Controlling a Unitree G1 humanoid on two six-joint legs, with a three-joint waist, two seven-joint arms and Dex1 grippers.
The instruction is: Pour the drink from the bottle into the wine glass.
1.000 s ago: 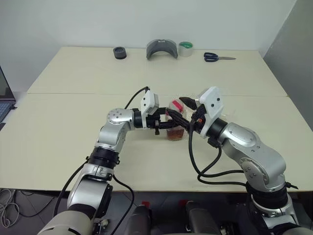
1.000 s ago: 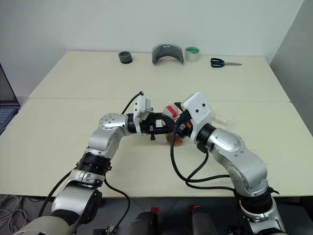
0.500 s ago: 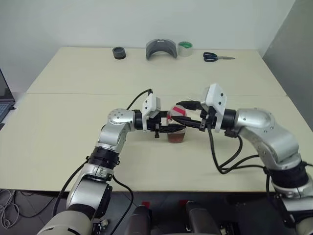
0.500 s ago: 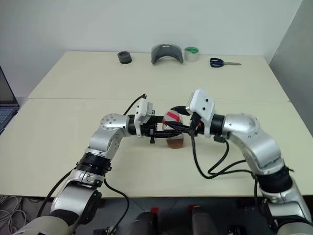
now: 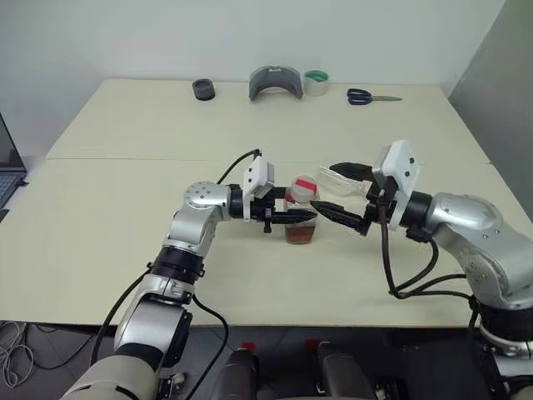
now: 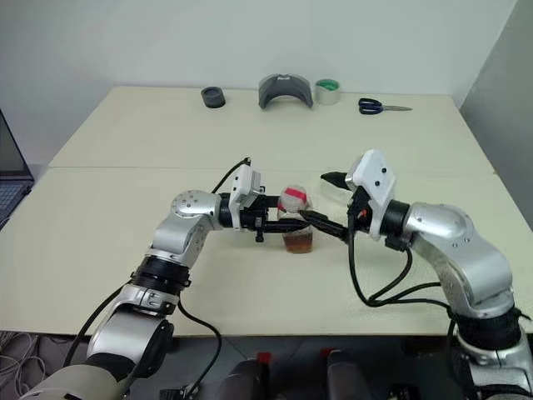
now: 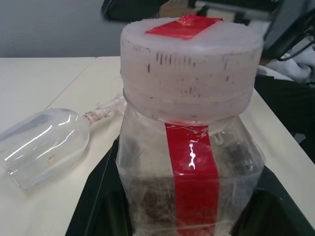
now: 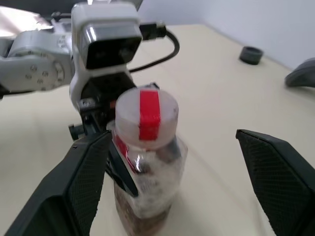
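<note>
Near the front middle of the cream worktop (image 5: 100, 242), the left hand (image 5: 293, 218) reaches level toward the right, clamped on the one small clear squarish plastic bottle (image 5: 301, 213) with its red label strip and capped top, reddish-brown drink (image 5: 301, 233) low inside. Just beside it, the right hand (image 5: 340, 190) points back at the bottle, fingers spread wide, touching nothing. Behind the bottle, one clear stemmed wine glass (image 7: 44, 145) lies on its side. Along the far edge: a black ring (image 5: 203, 89), grey curved piece (image 5: 276, 83), tape roll (image 5: 316, 82), blue-handled scissors (image 5: 372, 97).
</note>
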